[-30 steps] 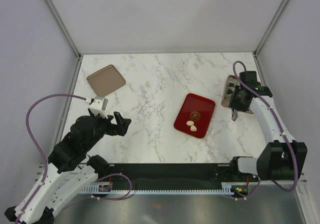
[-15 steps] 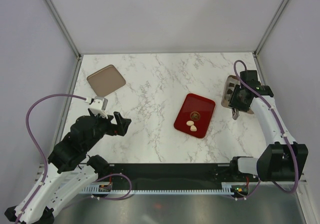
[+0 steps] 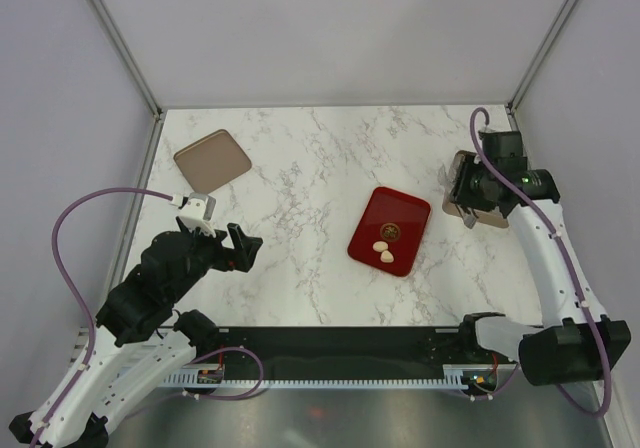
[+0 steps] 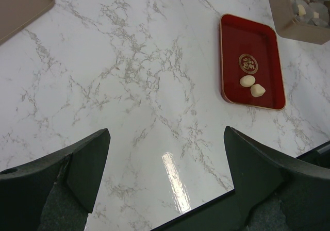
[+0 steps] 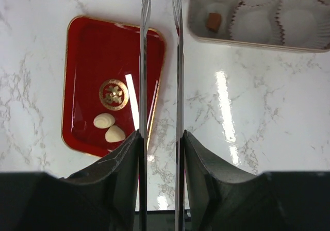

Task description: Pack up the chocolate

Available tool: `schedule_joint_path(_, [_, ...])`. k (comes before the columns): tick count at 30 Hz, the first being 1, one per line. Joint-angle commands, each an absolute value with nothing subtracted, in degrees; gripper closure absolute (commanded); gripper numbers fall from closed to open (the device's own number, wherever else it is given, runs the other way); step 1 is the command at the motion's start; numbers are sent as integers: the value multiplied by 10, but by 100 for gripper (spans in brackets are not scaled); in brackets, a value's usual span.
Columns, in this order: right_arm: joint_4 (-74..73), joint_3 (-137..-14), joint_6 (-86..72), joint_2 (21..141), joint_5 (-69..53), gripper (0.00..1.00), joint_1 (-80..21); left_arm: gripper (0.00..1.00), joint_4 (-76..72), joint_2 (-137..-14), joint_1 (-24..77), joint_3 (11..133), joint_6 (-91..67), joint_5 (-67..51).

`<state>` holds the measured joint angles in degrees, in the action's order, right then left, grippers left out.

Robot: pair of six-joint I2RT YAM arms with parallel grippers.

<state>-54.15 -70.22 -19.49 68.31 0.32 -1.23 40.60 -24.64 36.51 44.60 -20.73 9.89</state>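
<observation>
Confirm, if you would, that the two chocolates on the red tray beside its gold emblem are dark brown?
Not quite: the two chocolates on the red tray beside its gold emblem are cream, not dark brown, as the right wrist view shows.

White marble-patterned table (image 3: 300,168), three things on it: flat tan square tray (image 3: 212,160) at the far left corner, glossy red rectangular tray (image 3: 400,210) right of centre, and a beige box lined with white paper cups (image 4: 299,34) near the right edge.
</observation>
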Motion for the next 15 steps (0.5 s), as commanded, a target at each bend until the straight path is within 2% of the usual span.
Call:
schedule_joint_path(1, [-554,-708,-182,663,-13,56,-82,0,396,-251,368,447,-216,97])
schedule_joint_path(8, [-569,-657,-233,643,47,55,-271,0,396,-254,368,448,-218,101])
schedule_joint_path(15, [-570,-598,-277,621,59,53,-388,0,396,-259,368,448,-218,100])
